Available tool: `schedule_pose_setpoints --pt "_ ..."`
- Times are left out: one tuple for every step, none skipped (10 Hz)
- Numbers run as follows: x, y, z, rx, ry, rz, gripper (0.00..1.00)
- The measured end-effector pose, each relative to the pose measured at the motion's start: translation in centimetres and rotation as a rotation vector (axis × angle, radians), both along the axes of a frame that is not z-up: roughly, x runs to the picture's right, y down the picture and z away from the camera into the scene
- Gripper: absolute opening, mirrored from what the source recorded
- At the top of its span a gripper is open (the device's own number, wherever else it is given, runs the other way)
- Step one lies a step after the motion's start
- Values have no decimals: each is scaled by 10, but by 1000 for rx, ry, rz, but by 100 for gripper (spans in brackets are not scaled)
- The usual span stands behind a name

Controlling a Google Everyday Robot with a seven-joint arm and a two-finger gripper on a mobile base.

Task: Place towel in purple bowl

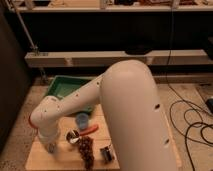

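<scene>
Arm [131, 112]: white, bulky, fills the centre and right of the view. It runs from the lower right up over the surface, then down-left to an elbow, and drops towards the surface's front-left part.

Shelves [100, 57]: long pale racks along the back wall, dark between them.

Surface [35, 157]: light wooden board on a speckled floor. The arm covers much of its right half.

Tray [62, 89]: green, shallow, at the board's rear-left, partly behind the arm.

Cables [192, 125]: black loops on the floor to the right.

Grapes [86, 150]: dark red bunch near the front edge, centre.

Cup [81, 120]: blue, upright, behind the grapes.

Orange stick-shaped item [90, 130]: lies between cup and grapes.

Dish [72, 136]: small, round, pale rim, just left of the grapes.

Can [106, 153]: small, dark, just right of the grapes.

Gripper [50, 146]: at the arm's low end, a little above the board, left of the dish. Clenched. Whether anything is in it cannot be told.

Towel, purple bowl: neither can be picked out, and the arm hides a large share of the board.
</scene>
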State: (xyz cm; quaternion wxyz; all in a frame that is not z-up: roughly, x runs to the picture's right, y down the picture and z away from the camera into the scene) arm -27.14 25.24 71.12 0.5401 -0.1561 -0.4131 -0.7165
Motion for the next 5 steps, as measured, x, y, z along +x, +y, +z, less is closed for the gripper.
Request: schedule_pose_setpoints --pt "7 -18 1 0 -11 19 0" --pt "10 -35 1 -1 -33 39 0" --pt "11 -43 1 -2 -51 50 0" --pt "12 -49 1 -1 -60 61 0" --pt "12 -49 1 -2 -61 61 0"
